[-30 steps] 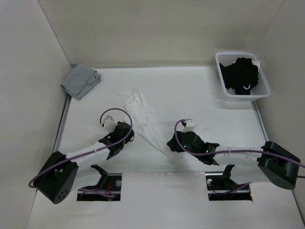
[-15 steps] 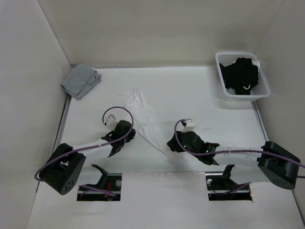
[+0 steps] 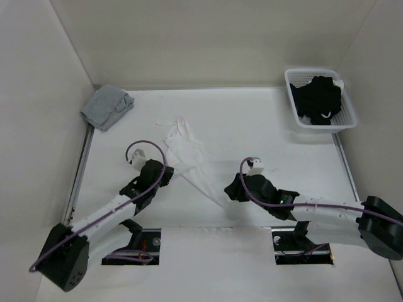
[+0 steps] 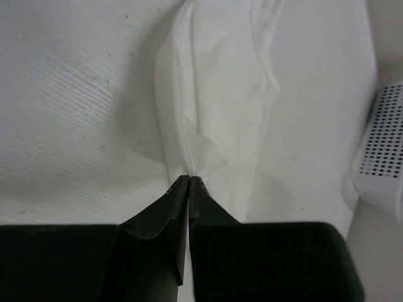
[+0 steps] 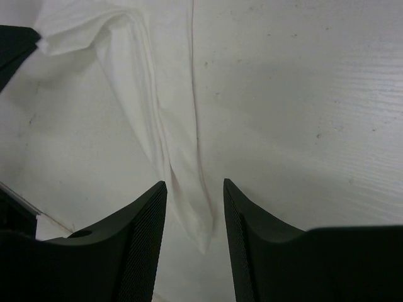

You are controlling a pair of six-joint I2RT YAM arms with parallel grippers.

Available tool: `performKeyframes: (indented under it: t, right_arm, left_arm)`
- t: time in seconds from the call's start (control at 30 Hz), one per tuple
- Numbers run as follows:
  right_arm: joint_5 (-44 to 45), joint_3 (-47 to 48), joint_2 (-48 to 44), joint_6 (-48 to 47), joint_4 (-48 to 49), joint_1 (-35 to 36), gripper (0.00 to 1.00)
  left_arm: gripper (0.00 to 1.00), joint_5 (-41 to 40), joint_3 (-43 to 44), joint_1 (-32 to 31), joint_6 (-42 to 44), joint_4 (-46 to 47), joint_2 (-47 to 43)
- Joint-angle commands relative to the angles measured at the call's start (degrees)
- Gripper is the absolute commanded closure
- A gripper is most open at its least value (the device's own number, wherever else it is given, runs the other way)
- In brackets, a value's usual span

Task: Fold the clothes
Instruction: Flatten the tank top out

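The left pincer [image 4: 189, 179] is fully closed, and a fold of the white camisole [image 4: 220, 94] is pinched between its tips. Creases in the fabric run into the grip point from the far side. The grip sits on the garment's left edge, about midway along its length.

The right pincer [image 5: 194, 182] stands partly open. Its two fingers are set either side of the garment's narrow near end, which tapers to a point between them. Contact with the fabric cannot be determined.

The camisole lies stretched on the white counter [image 3: 264, 132] between the two arms. It runs diagonally from far left to near right, with its shoulder straps [image 3: 169, 122] at the far end.

A grey cloth bundle [image 3: 107, 107] lies at the far-left corner. A white basket [image 3: 293, 78] holding black garments [image 3: 318, 97] stands at the far-right corner, well apart from the camisole.
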Motion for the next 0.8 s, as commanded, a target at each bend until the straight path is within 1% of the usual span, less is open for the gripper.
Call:
performKeyframes:
  t: [0.0,0.13,0.3,0.37,0.43,0.53,0.63,0.67,0.77]
  right_arm:
    - [0.8,-0.5,-3.4,2.6,-5.9,0.2,0.54]
    - [-2.1,0.0,-4.1,4.3,-11.4,0.2,0.53]
    - [-5.8,0.5,-1.5,6.5,-10.9,0.5,0.49]
    - [-7.1,0.5,0.2,7.5,-9.0,0.8,0.5]
    - [-7.9,0.3,1.8,8.6,-7.1,1.1,0.52]
    - [-7.3,-0.5,3.4,10.0,-5.7,1.1,0.56]
    - [-6.2,-1.1,3.6,10.2,-4.0,1.1,0.65]
    - [-5.8,-1.1,3.5,10.4,-3.8,1.1,0.69]
    - [-4.2,-1.4,3.1,10.9,-3.1,1.1,0.88]
  left_arm:
    - [1.0,-0.3,-1.9,1.8,2.2,-7.1,-11.1]
    - [1.0,1.7,-3.6,4.6,3.5,-16.9,-22.5]
    - [1.0,4.9,-5.4,7.7,4.4,-26.4,-32.6]
    - [1.0,5.4,-5.8,9.0,5.3,-28.5,-35.9]
    - [1.0,6.0,-6.2,10.2,6.3,-29.4,-37.6]
    - [1.0,7.8,-6.5,11.8,8.0,-29.5,-38.4]
    - [1.0,9.5,-7.1,13.3,8.8,-28.8,-38.6]
    - [1.0,10.1,-7.4,13.8,9.0,-28.5,-38.8]
    - [1.0,11.2,-7.6,14.7,9.8,-27.4,-39.1]
